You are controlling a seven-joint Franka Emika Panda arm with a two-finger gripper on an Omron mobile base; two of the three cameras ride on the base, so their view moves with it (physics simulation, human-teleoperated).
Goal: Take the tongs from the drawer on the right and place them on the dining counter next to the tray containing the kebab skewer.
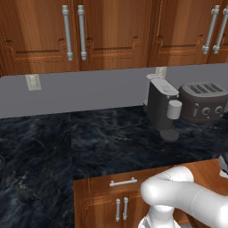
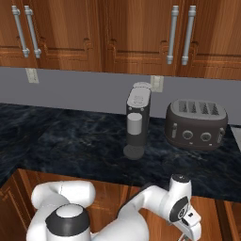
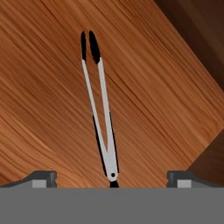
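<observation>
Pincer (image 3: pixel 112 179) is being held released, straddling the tongs (image 3: pixel 98 105) on the drawer (image 3: pixel 52 87) floor, for grasping.

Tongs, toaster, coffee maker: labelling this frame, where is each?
tongs (image 3: pixel 99 109), hand view, middle of its two silver arms.
toaster (image 2: pixel 196 123), right base view, front face.
coffee maker (image 1: pixel 160 104), left base view, dark body.

Tongs (image 3: pixel 99 105) flat on wooden drawer (image 3: pixel 48 100) floor, pincer (image 3: pixel 112 178) spread wide, hinge end between fingertips (image 3: pixel 43 178)
</observation>
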